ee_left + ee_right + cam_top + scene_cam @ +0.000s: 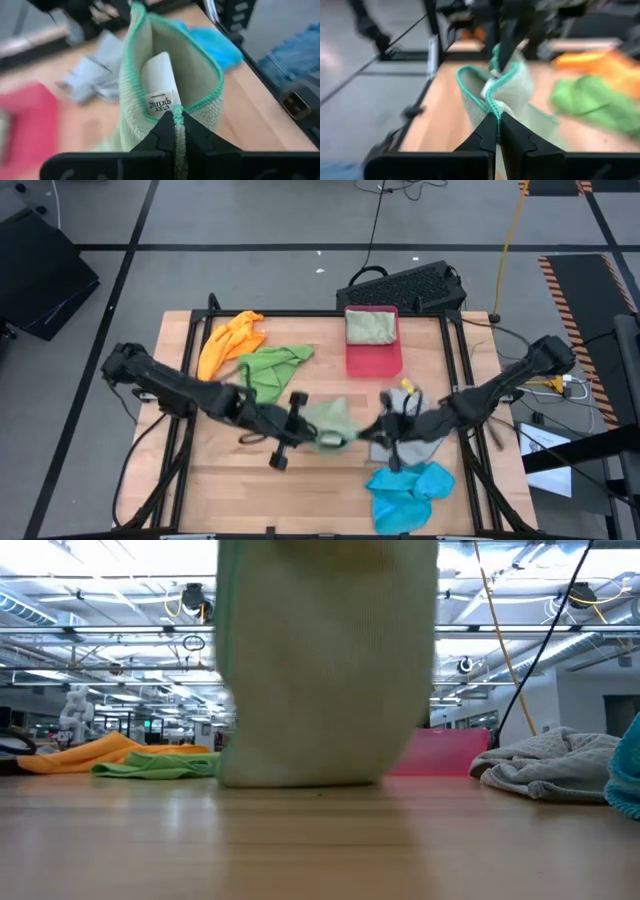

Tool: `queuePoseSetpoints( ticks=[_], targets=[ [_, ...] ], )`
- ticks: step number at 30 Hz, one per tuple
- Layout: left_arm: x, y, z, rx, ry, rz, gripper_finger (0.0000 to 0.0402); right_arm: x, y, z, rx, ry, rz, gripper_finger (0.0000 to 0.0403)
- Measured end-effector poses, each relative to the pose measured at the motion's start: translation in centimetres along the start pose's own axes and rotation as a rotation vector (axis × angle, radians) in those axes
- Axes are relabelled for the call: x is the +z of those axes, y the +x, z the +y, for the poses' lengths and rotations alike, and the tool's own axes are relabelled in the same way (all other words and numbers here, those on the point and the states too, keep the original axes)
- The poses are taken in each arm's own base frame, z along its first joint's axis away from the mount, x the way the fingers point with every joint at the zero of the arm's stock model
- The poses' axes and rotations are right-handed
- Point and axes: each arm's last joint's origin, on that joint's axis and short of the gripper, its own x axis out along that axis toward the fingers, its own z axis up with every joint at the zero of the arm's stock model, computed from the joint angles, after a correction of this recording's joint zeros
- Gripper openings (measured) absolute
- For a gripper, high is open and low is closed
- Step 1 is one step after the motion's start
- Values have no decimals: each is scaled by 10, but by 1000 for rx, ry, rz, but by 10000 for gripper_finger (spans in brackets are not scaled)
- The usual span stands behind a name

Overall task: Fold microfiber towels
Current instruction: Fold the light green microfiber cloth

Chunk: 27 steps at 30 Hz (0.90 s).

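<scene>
**Both grippers pinch the sage towel mid-table**

Left gripper (pixel 176 131) is clamped on the hem of the pale sage towel (pixel 328 423), lifted over the table (pixel 300 480) centre. Right gripper (pixel 498 131) nips its other edge. Orange towel (pixel 228 340) and green towel (pixel 268 368) lie left; grey towel (pixel 425 442) and blue towel (pixel 408 492) right.

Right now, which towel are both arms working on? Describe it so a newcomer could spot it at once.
Start at the pink-red tray at the table's far edge and come toward the near edge to mid-table, where the two arms meet. The pale sage towel hangs there, pinched by the left tool and right tool. Only it is lifted, with teal stitched edging and a white label; the others lie flat.
</scene>
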Motion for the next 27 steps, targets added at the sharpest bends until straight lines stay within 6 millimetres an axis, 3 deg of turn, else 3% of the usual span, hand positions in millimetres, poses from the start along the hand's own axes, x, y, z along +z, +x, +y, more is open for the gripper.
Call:
queuePoseSetpoints(
  ticks=[5,7,13,22,27],
  targets=[
    [-27,28,-43,-20,-55,-25,8,-36,33,19,108,84,110,6],
    [-29,34,-58,6,-83,-74,6,-47,43,27,135,99,144,6],
    [-43,46,-88,105,-135,-74,26,-62,57,36,165,125,175,6],
    [-71,86,-105,136,-158,19,8,-66,59,35,161,43,187,11],
    [-79,95,-103,193,-185,43,21,-69,61,33,88,14,186,34]
  ],
)
